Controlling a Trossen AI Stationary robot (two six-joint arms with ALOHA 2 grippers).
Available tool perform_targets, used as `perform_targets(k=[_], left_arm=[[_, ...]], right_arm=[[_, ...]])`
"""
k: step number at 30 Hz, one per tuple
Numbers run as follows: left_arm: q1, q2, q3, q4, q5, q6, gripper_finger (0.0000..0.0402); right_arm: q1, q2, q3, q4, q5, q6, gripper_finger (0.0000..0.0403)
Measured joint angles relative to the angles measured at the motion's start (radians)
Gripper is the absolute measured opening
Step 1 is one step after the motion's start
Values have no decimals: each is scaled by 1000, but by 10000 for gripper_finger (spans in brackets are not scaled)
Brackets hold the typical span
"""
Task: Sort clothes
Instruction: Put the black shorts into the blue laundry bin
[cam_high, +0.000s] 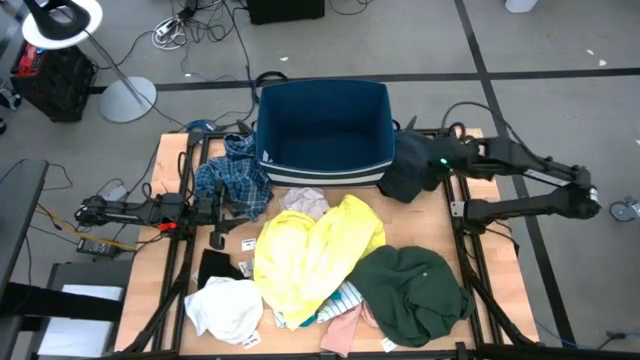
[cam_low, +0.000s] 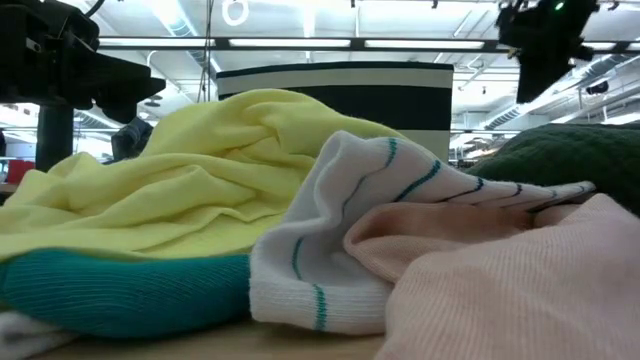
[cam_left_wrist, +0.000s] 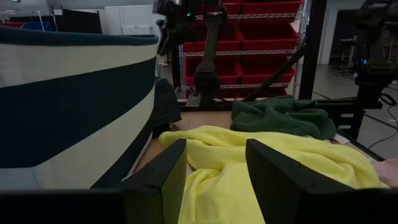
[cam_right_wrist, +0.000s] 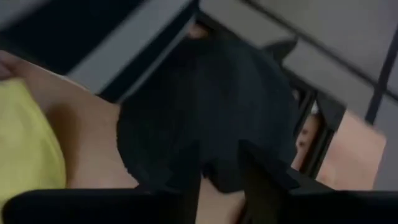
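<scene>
The clothes lie heaped on the wooden table: a yellow garment (cam_high: 315, 245) in the middle, a dark green one (cam_high: 410, 290) at the near right, a white one (cam_high: 225, 305) at the near left and a blue plaid one (cam_high: 235, 180) by the bin's left corner. Pink (cam_high: 345, 325) and striped (cam_low: 330, 230) pieces are at the front. A black garment (cam_high: 400, 180) lies on the table against the bin's right corner. My right gripper (cam_right_wrist: 221, 180) hangs open above it, tipped downward. My left gripper (cam_left_wrist: 214, 186) rests open and level at the table's left, pointing across at the yellow garment.
The dark blue bin (cam_high: 322, 125) stands at the table's far middle; its blue-and-white striped wall (cam_left_wrist: 74, 106) rises close beside my left gripper. A small black piece (cam_high: 215, 265) lies near the left arm. Metal frame rails run along both table sides.
</scene>
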Motion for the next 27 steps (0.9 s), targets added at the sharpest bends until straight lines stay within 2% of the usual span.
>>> perform_targets(k=[6, 11, 13, 21, 27], left_arm=[[0, 0, 0, 0, 0, 0, 172], [0, 0, 0, 0, 0, 0, 172], [0, 0, 0, 0, 0, 0, 172], [0, 0, 0, 0, 0, 0, 172], [0, 0, 0, 0, 0, 0, 172]], right_arm=[[-205, 118, 0, 7, -94, -81, 176], [-373, 199, 0, 51, -305, -222, 224], [-412, 223, 0, 75, -357, -249, 241], [-451, 330, -30, 132, -353, -273, 300], [-441, 423, -113, 245, -353, -273, 319]])
